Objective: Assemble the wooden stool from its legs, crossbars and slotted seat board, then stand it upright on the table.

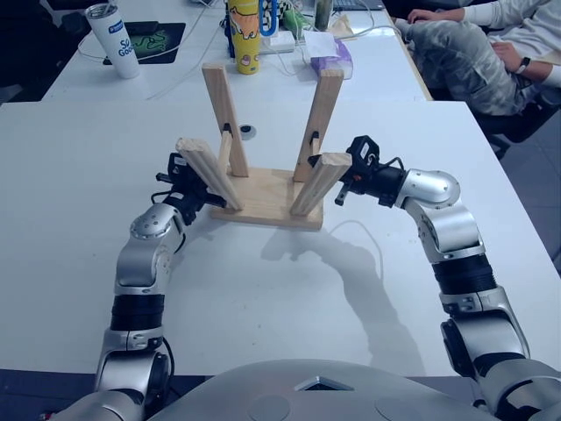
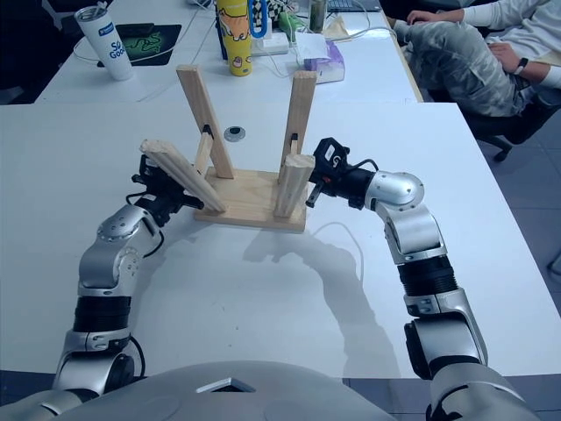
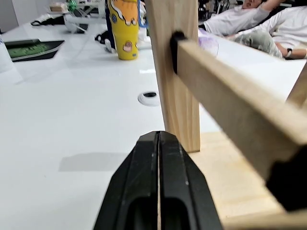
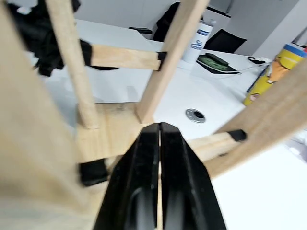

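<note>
The wooden stool lies upside down in the middle of the white table, its seat board [image 1: 267,197] flat on the surface. The legs point up and lean outward: two far ones [image 1: 225,118] [image 1: 319,123] and two near ones [image 1: 209,173] [image 1: 317,182]. Crossbars [image 3: 230,100] [image 4: 124,56] join the legs through black connectors. My left gripper [image 1: 210,198] sits against the near left leg, just above the board's left edge, fingers [image 3: 144,191] pressed together with nothing between them. My right gripper [image 1: 342,191] is beside the near right leg, also shut and empty [image 4: 159,127].
A cable grommet [image 1: 247,132] sits in the table behind the stool. On the table behind are a yellow cup [image 1: 245,35], a white tumbler [image 1: 114,39], a black mat [image 1: 162,39] and a purple packet [image 1: 331,53]. A person sits at the back right.
</note>
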You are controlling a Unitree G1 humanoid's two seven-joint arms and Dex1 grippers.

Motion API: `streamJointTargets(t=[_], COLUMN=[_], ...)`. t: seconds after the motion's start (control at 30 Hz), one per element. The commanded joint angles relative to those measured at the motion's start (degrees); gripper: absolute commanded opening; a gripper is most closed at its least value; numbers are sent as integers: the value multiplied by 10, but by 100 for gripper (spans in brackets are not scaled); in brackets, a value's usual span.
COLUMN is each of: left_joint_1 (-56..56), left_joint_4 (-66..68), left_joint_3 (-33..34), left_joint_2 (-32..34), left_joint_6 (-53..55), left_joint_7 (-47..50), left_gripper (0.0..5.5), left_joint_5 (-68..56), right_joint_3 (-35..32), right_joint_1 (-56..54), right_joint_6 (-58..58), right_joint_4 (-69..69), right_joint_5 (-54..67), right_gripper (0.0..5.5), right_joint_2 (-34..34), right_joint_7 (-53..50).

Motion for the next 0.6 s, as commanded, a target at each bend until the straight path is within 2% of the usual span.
streamJointTargets(t=[0.03, 0.1, 0.17, 0.3, 0.6], left_joint_1=[0, 2, 1, 12, 64], left_joint_4=[13, 18, 25, 36, 70], left_joint_3=[-2, 0, 4, 23, 11], left_joint_2=[1, 2, 5, 11, 23], left_joint_6=[-5, -8, -11, -13, -33], left_joint_7=[4, 6, 10, 22, 14], left_gripper=[2, 2, 2, 2, 2], left_joint_5=[14, 18, 23, 28, 56], right_joint_3=[-75, -114, -122, -91, -52], right_joint_1=[-36, -54, -62, -22, 71], right_joint_6=[7, 14, 5, -12, 32], right_joint_4=[14, 31, 68, 117, 109], right_joint_5=[56, 73, 43, -43, -101], right_gripper=[0, 0, 0, 0, 0], right_joint_2=[29, 43, 39, 20, 46], right_joint_7=[-48, -91, -136, -191, -244])
